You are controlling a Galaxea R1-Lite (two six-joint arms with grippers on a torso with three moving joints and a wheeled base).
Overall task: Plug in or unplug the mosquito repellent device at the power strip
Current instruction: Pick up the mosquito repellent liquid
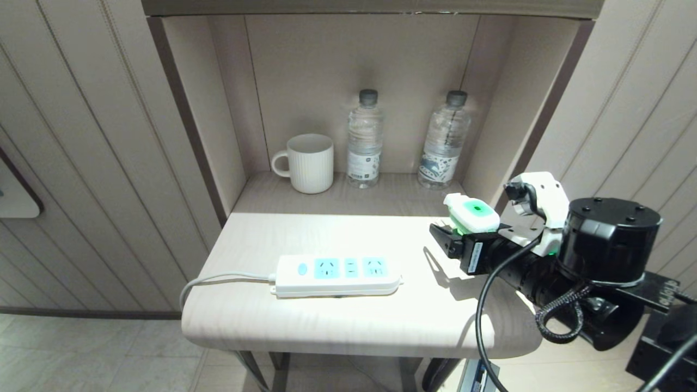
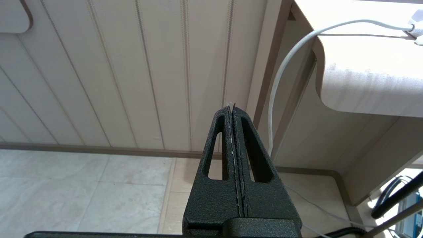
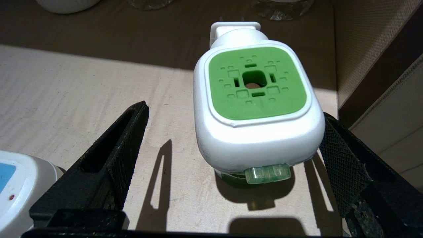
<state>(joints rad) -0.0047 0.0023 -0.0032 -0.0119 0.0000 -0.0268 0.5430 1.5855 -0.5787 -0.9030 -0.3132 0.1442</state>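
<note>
On the counter (image 1: 337,321), the power strip (image 1: 337,275) lay near the front edge, with nothing plugged in. The mosquito repellent device (image 3: 257,105) stood well apart, between the wide-apart fingers of the right end effector (image 3: 231,155). One finger (image 3: 343,162) was almost touching it, so an uneven closing could tip it. The left end effector (image 2: 233,109) was pressed together, away from the counter.

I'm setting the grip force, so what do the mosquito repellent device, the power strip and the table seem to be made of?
The mosquito repellent device looks like smooth, glossy white plastic with a matte green face; a clear green piece shows under it. The power strip seems hard white plastic with light-blue socket panels. The table shows a pale wood grain, possibly laminate.
</note>
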